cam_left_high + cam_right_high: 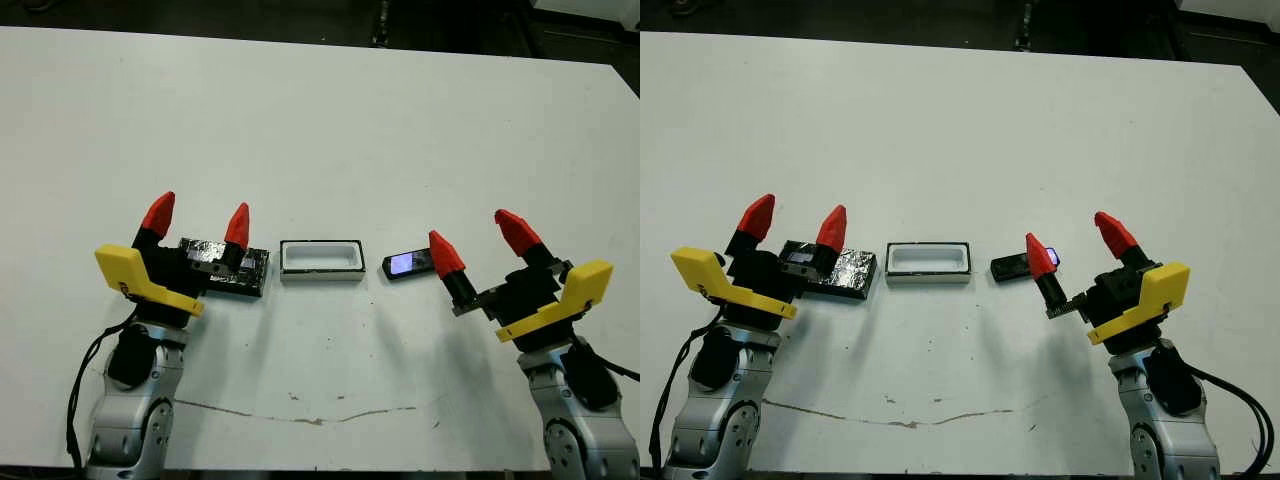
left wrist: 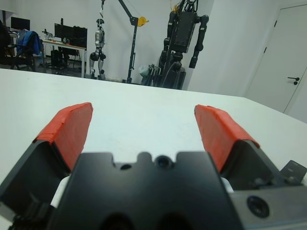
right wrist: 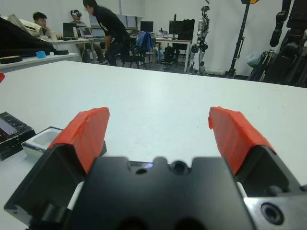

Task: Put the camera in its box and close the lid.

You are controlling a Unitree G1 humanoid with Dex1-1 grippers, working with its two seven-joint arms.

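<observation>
Camera (image 1: 407, 264) beside right hand (image 1: 483, 242), untouched

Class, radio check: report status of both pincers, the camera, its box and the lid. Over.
Left pincer open over the lid. Right pincer open beside the camera. Camera on the table, outside the box; box empty, uncovered. Nothing blocking.

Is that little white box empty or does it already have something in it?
Empty. The box shows only its bare white inside; the camera lies on the table beside it.
</observation>
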